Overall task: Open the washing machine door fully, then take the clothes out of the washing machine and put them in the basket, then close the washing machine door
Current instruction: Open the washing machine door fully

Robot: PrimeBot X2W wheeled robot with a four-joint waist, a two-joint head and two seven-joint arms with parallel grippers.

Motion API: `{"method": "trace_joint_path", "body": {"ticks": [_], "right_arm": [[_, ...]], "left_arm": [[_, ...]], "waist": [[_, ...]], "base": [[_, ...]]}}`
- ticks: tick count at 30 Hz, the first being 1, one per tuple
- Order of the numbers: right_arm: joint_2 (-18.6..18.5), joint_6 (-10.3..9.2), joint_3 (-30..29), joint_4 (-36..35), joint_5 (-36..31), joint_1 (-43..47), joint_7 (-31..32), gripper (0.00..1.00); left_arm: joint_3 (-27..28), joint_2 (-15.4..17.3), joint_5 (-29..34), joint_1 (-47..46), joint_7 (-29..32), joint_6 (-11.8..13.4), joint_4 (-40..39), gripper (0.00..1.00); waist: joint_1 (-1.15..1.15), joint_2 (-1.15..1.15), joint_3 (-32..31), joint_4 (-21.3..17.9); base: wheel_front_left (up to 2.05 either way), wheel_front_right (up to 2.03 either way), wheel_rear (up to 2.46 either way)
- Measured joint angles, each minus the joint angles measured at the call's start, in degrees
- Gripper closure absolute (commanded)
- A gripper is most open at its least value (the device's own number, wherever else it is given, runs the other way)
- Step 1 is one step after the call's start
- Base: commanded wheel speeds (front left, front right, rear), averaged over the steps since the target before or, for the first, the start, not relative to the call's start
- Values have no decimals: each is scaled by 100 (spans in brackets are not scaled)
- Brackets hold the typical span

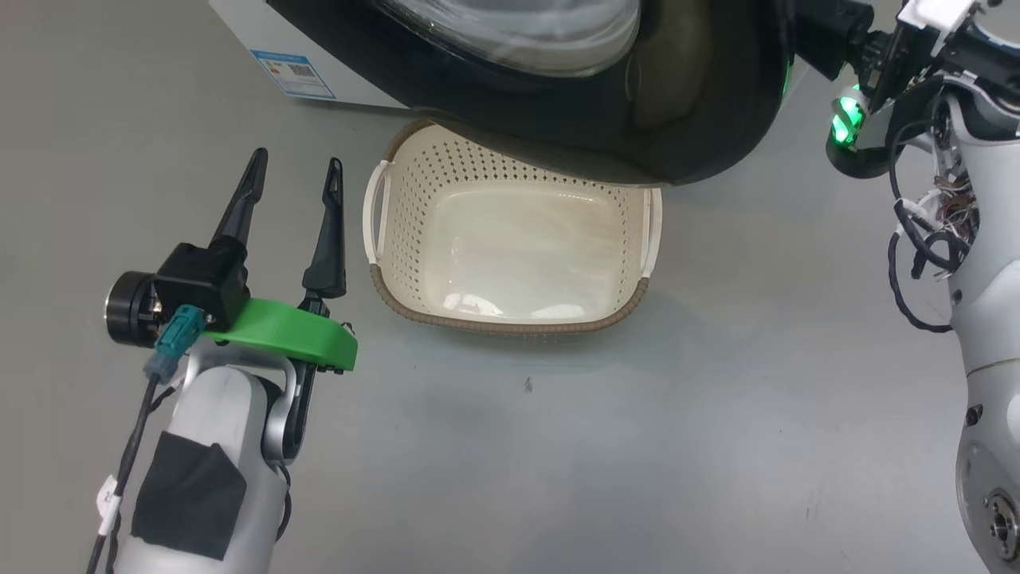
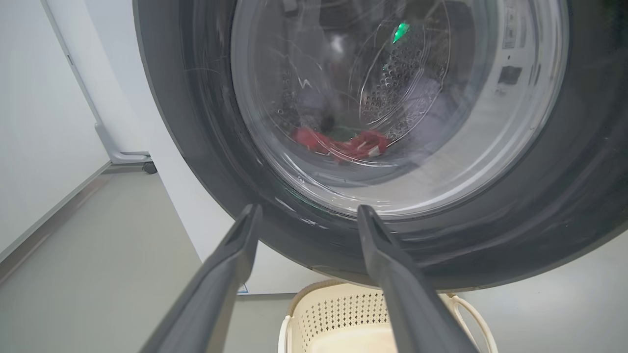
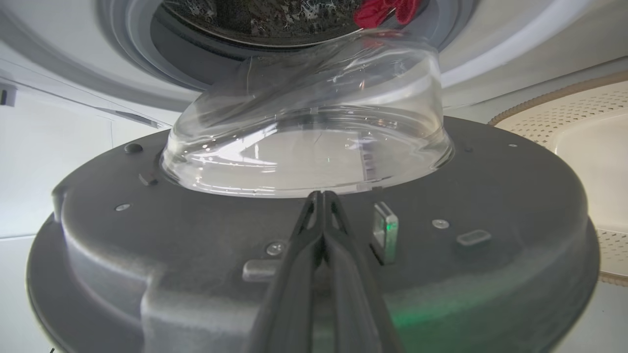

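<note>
Opening the door: my right pincer [image 3: 322, 196], shut and empty, sets its tips against the inner face of the half-swung door [image 3: 147, 235]. My left pincer [image 1: 296, 163] gapes empty before the door's outer face. The clothes [image 2: 343, 143] lie behind it and the basket [image 1: 510, 323] beneath. Next, I judge, I push it wider.

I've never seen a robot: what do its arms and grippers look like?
The left gripper and right gripper each have two long dark fingers. The left arm is pale, with a green bracket, a teal plug and black tape; the right arm, pale too, trails black cables and shows a green light.
</note>
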Motion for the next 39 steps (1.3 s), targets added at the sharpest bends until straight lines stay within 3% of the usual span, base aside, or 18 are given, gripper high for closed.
{"method": "trace_joint_path", "body": {"ticks": [39], "right_arm": [[441,16,708,-570,455,1856,768,100]], "left_arm": [[33,4,123,744,0,-101,615,0]], "waist": [[0,0,-1340,39]], "base": [[0,0,0]]}}
